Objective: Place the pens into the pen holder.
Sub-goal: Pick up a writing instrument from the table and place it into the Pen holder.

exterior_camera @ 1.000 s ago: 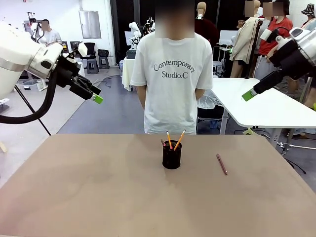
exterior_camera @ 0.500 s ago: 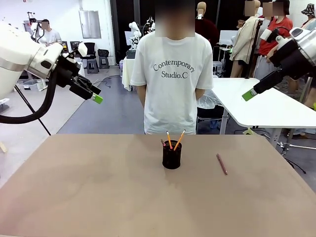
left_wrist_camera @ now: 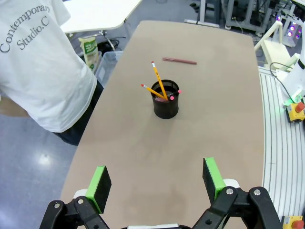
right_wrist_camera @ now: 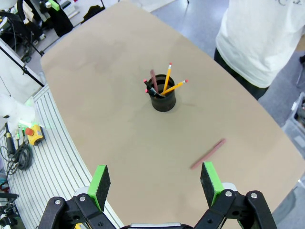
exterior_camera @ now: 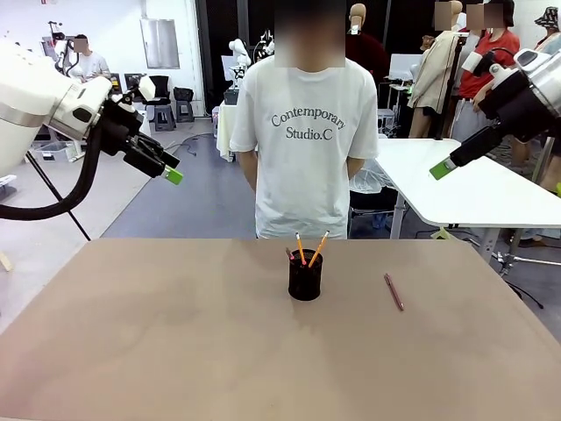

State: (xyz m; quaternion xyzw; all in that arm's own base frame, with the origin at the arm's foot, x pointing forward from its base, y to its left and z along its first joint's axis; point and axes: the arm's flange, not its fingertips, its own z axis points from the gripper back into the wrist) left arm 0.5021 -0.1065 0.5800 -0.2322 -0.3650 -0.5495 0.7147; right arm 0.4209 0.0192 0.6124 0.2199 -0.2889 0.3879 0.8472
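A tan table [exterior_camera: 175, 333] fills the near part of the room, and 1 person [exterior_camera: 305, 132] in a white T-shirt stands at its far edge. In the front view, 1 black mesh pen holder [exterior_camera: 305, 282] stands near the middle of the table, with 2 orange-yellow pencils [exterior_camera: 300, 249] leaning out of its top. 1 brownish-pink pen [exterior_camera: 394, 291] lies flat on the table, apart from the holder. The left gripper [exterior_camera: 173, 175] and the right gripper [exterior_camera: 442, 169] both hang high above the table. The holder is well below and between them, and the loose pen is below the right one.

In the left wrist view, the left gripper [left_wrist_camera: 156, 180] has its 2 green pads spread wide, with nothing between them and nothing touching them. The pen holder [left_wrist_camera: 166, 101] stands well ahead of the jaws, about on their middle line. It holds the 2 pencils and some short items with pink-red ends. The loose pen [left_wrist_camera: 179, 60] lies beyond the holder, further from the jaws.

In the right wrist view, the right gripper [right_wrist_camera: 155, 182] is also released wide and grips nothing. The pen holder [right_wrist_camera: 164, 100] stands well ahead of the jaws. Inside it I count 2 pencils, 1 brownish stick [right_wrist_camera: 153, 80] and 2 black markers [right_wrist_camera: 150, 89] with red ends. The brownish-pink pen [right_wrist_camera: 208, 153] lies on the table just ahead of 1 pad, nearer to the jaws than the holder is.
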